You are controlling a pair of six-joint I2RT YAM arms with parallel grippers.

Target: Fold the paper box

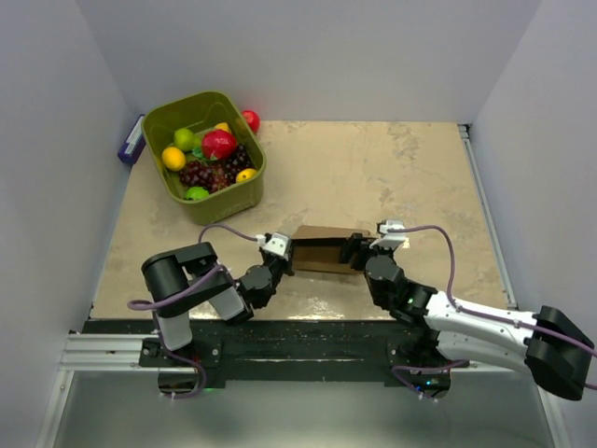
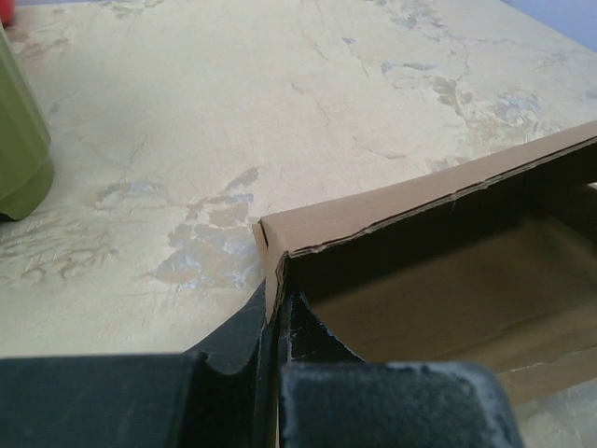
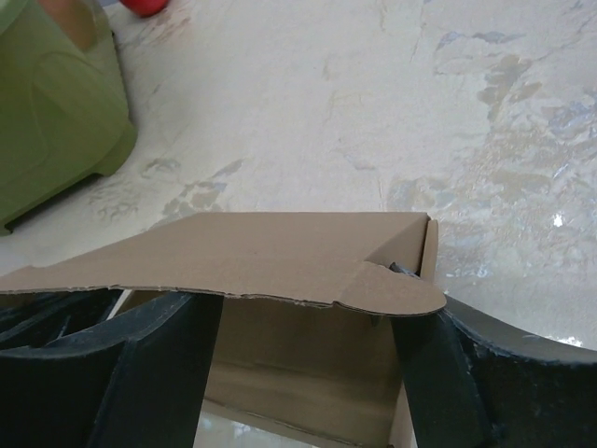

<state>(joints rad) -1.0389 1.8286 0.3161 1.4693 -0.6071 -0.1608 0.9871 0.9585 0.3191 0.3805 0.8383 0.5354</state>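
Green bin (image 1: 233, 198) holds mixed fruit (image 1: 213, 166); paper box (image 1: 322, 245) stands open-topped.

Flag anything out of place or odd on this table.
One red fruit lies on the table behind the green bin, outside it, while the other fruit sits inside. The cardboard box has a rough, frayed top edge in the left wrist view.

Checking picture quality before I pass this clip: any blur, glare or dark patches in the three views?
Top external: even light, soft shadows, paper box readable. Left wrist: left pincer blurred up close, box interior dark. Right wrist: green bin soft at the edge, small glare speck on the table.
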